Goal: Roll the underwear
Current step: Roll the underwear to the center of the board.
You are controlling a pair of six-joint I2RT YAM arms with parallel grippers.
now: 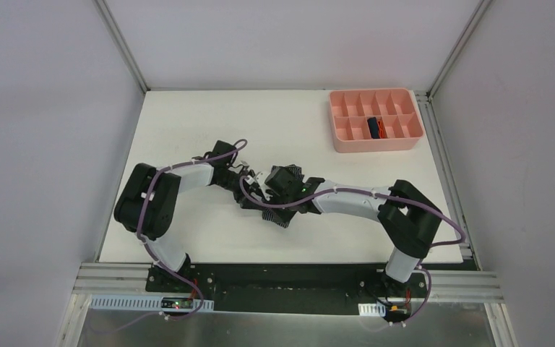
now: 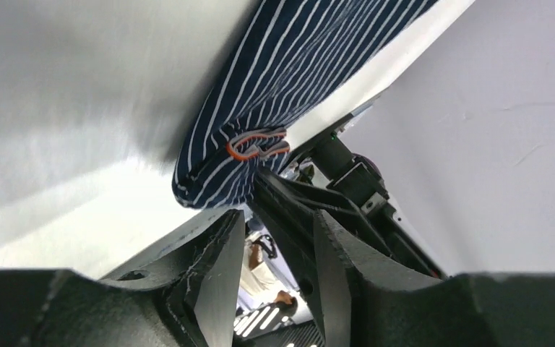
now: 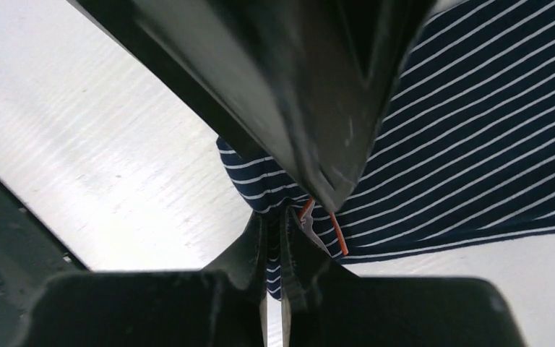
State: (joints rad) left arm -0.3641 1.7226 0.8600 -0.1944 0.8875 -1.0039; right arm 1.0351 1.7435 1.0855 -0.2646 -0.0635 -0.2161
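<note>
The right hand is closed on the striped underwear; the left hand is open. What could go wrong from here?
1. The right hand pinches only a small bunch at the edge of the striped underwear, so it may slip out.
2. The left hand is open and holds nothing, so the cloth may sag or unfold.
3. Both hands are very close together and may collide.

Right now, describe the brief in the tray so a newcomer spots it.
Find the pink tray on the table, far right corner. Its only filled compartment, in the near row, holds a dark brief with orange trim. The other brief, mid-table, is pale-striped.
</note>
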